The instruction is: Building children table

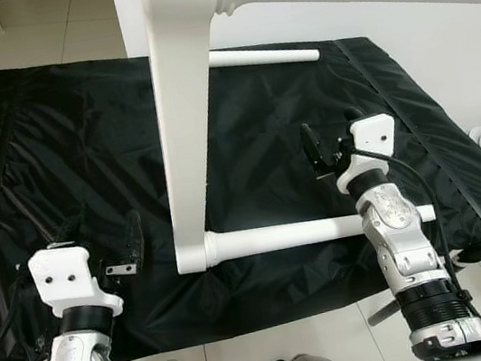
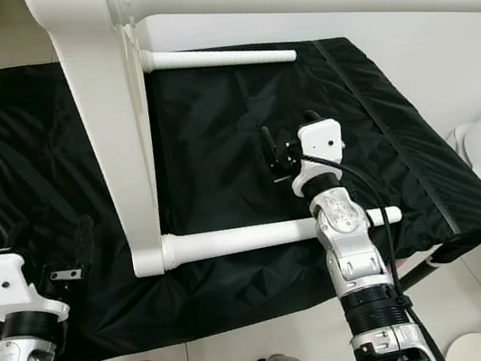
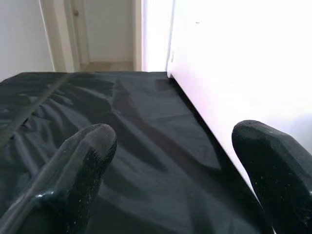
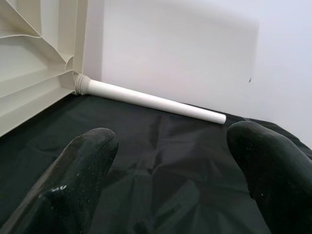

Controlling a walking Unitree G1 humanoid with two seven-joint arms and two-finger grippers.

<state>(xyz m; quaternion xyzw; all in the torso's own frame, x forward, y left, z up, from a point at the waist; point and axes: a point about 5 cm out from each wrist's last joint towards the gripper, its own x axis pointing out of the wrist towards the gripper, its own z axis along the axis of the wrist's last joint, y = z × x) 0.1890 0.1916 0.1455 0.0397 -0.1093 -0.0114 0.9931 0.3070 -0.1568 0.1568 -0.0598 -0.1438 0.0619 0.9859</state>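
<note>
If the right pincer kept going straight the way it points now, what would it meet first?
Probably the wall, passing above the far white table leg lying across the black sheet ahead of the right pincer; depth is unclear.

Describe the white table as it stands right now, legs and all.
The white table, plastic by its look, rests on its side on the black cloth. Its top stands on edge, and the right wrist view shows a ribbed underside. Three round legs are seen sticking out sideways: one near leg lying on the cloth, one far leg, one overhead. Neither gripper touches it.

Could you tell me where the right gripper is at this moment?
The right gripper hovers open over the black cloth, beyond the near table leg, right of the white tabletop.
</note>
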